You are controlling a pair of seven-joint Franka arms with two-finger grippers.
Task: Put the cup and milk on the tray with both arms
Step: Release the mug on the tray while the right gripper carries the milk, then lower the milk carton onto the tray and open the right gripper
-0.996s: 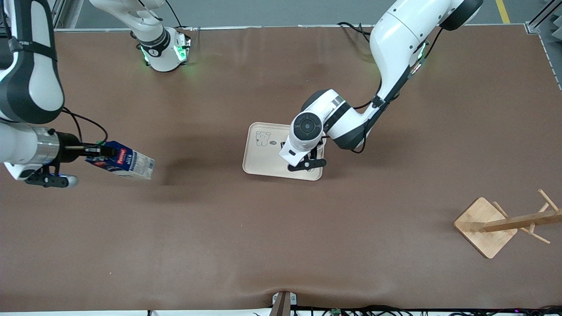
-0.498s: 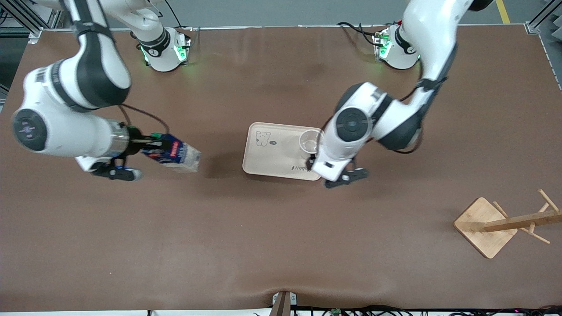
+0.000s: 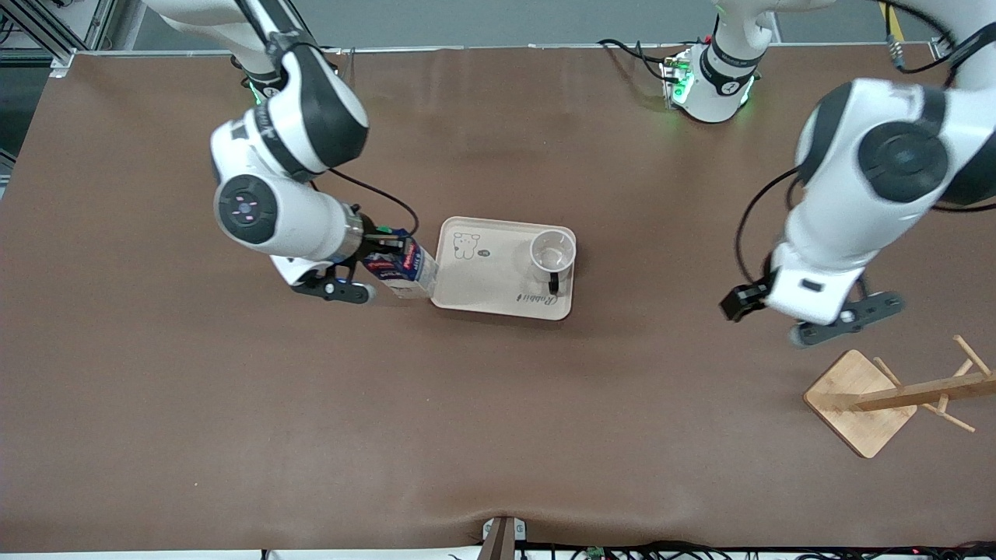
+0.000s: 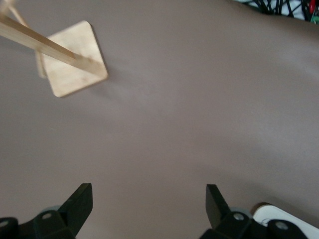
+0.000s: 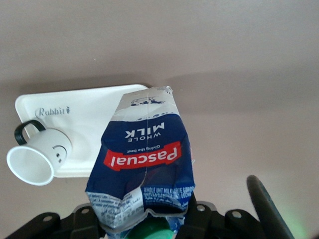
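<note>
A brown table [image 3: 498, 404] spans the scene, with two white arms reaching over it from their green-lit bases. The left arm [image 3: 864, 187] hangs over bare tabletop toward its own end of the table, well apart from the tray; the left gripper [image 4: 149, 209] is released, its two black fingers spread wide with nothing between them, above the table near the wooden rack [image 3: 864, 400]. The right arm [image 3: 280, 163] reaches down beside the tray, and the right gripper [image 3: 379, 253] is clenched on the cap end of the milk [image 3: 405, 268].

The cream-white tray [image 3: 482, 288] lies near the table's middle, its long axis running between the two arms' ends of the table. The milk, a dark-blue carton, is carried tilted, long axis sloping down from the gripper, its white-grey lower end pointing toward the tray and reaching the tray's edge on the right arm's side; whether it touches the tray cannot be told. The cup [image 3: 552, 253] stands upright on the tray at the end toward the left arm, mouth up, its black handle [image 3: 553, 282] pointing toward the front camera.
</note>
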